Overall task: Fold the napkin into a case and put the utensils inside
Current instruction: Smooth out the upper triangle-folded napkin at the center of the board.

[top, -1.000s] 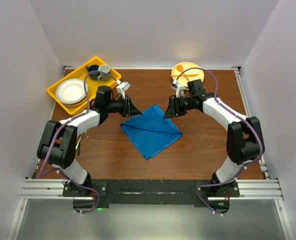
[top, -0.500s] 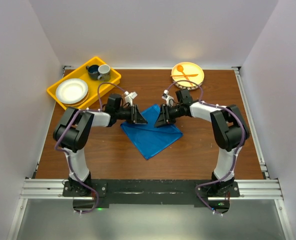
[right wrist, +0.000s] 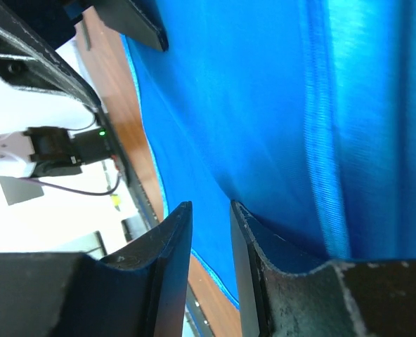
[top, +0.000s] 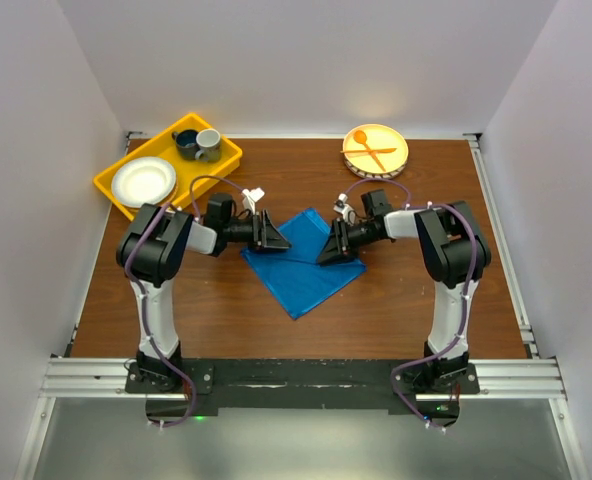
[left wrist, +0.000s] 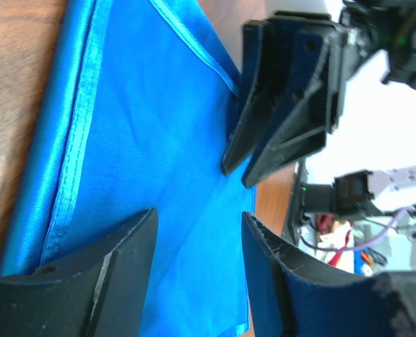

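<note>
Napkin (top: 301,270) is flat on the brown table (top: 226,310), about dead centre, folded over and turned so its corners point up, down, left and right like a diamond. The yellow tray (top: 161,142) sits at the far left with a white plate (top: 143,181) in it. A round yellow plate (top: 401,150) is at the far right. Your left gripper (top: 274,238) is down on the napkin's upper left edge and your right gripper (top: 328,252) is on its upper right edge, the two facing each other across the cloth. From the left wrist, the fingers (left wrist: 117,274) stand clearly apart, with the blue cloth lying under and between them and nothing clamped. From the right wrist, the fingers (right wrist: 159,281) have only a slim gap, with blue filling it. I can't tell if they've got a pinch of cloth or are just resting on it. Small stuff: a dark cup (top: 186,141) and a grey cup (top: 208,143) at the tray's far end, and an orange spoon and fork (top: 371,150) crossed on the round plate.
</note>
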`<state>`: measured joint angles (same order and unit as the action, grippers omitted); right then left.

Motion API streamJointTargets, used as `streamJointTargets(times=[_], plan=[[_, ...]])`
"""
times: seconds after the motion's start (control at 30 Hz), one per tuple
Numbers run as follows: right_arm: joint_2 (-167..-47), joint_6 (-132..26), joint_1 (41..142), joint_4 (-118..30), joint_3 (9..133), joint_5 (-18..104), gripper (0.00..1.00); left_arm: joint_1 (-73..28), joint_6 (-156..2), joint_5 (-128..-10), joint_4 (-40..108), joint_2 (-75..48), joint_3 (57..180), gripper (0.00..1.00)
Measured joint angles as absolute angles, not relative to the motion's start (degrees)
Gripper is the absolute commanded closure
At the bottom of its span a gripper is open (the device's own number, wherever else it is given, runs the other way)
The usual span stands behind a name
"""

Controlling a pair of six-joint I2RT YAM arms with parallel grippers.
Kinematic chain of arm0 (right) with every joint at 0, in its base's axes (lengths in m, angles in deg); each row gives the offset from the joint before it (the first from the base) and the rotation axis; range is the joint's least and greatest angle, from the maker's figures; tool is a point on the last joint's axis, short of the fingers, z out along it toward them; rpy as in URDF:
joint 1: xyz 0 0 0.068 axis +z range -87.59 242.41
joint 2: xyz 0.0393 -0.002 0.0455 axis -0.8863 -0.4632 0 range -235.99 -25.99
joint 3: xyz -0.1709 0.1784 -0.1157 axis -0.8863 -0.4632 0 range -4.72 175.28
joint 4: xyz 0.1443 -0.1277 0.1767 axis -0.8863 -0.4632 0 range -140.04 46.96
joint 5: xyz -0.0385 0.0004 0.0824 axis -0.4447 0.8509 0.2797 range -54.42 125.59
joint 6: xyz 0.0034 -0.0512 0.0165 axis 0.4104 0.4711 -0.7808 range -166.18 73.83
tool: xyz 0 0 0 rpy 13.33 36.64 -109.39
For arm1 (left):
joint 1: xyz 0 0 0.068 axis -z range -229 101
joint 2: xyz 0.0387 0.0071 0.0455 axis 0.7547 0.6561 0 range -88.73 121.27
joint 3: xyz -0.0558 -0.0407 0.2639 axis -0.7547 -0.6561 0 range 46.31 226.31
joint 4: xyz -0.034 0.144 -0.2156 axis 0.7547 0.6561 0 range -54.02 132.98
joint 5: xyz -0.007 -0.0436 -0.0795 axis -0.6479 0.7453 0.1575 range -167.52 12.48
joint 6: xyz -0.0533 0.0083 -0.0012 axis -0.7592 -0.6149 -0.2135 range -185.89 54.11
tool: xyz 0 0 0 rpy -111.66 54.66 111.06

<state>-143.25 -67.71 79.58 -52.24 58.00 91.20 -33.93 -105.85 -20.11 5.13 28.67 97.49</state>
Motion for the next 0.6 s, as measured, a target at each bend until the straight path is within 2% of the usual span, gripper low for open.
streamJointTargets(times=[0.37,0.6], plan=[[-144.9,-67.9,77.0,-50.7,56.2,96.2,0.68,-35.1,-108.8,-13.5,-0.4,30.5,97.7,0.31],[-144.9,-68.1,76.7,-50.1,55.8,96.8,0.68,-35.1,-105.6,-14.1,5.6,23.1,97.7,0.28]])
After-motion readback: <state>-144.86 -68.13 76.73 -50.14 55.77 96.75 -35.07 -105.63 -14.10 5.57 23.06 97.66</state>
